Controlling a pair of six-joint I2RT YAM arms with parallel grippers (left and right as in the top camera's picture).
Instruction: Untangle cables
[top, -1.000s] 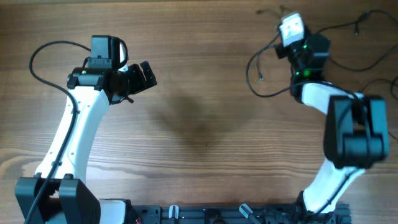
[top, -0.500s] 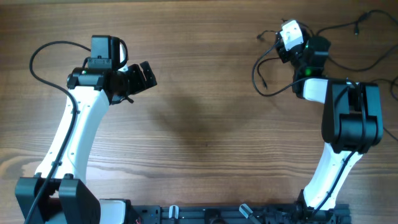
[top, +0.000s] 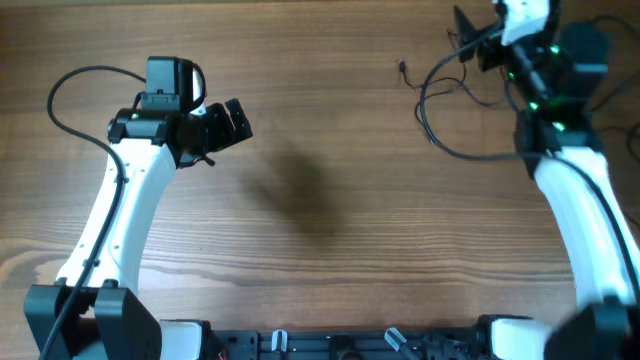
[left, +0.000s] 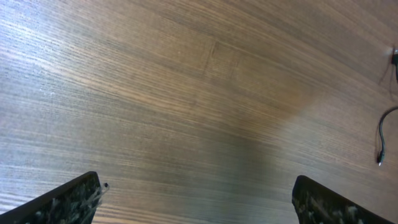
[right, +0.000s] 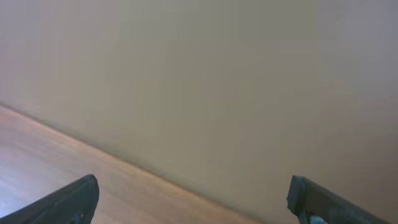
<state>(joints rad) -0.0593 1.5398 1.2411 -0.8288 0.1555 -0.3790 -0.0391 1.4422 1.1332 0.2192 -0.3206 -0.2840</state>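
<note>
The cables (top: 422, 105) are thin black cords lying in a loose loop at the table's far right, with a small plug tip (top: 402, 68) pointing left. More strands trail off under and behind my right arm. My right gripper (top: 472, 40) hangs open above the far end of the loop. In the right wrist view, my right gripper (right: 193, 199) has only the table's far edge and the wall between its fingers. My left gripper (top: 243, 120) is open over bare wood far to the left. In the left wrist view, my left gripper (left: 196, 199) holds nothing, and one cable end (left: 380, 134) shows at the right edge.
The wooden table (top: 320, 220) runs out just beyond my right gripper, where a beige wall (right: 236, 74) rises. A thicker black arm cable (top: 70, 85) loops beside the left arm. The arm bases stand along the near edge.
My right gripper has opened and swung up and to the right, toward the far edge. The cable loop has not moved with it. The left arm has not moved.
</note>
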